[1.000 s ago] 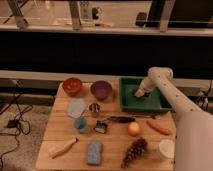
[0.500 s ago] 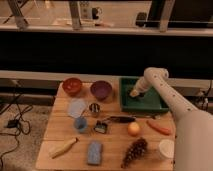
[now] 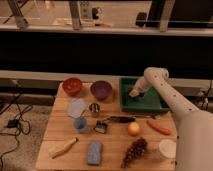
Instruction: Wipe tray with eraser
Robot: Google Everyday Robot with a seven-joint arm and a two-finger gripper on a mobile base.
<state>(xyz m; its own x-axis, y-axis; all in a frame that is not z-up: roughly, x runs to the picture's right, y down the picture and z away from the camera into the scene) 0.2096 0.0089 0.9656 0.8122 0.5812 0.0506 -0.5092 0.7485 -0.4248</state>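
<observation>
The dark green tray [image 3: 150, 104] sits at the back right of the wooden table. My gripper [image 3: 135, 92] reaches down into the tray's left half, at the end of the white arm [image 3: 167, 97] that comes in from the right. It is shut on the eraser [image 3: 133, 93], a small pale yellowish block pressed against the tray floor near the left rim.
Left of the tray stand a purple bowl [image 3: 101, 90] and a red bowl [image 3: 72, 86]. In front lie a black-and-silver clip [image 3: 101, 127], an orange fruit [image 3: 133, 129], a carrot [image 3: 159, 127], grapes [image 3: 134, 150], a blue sponge [image 3: 93, 151] and a white cup [image 3: 167, 147].
My gripper has slid left across the tray floor with the eraser, from the tray's middle toward its left rim.
</observation>
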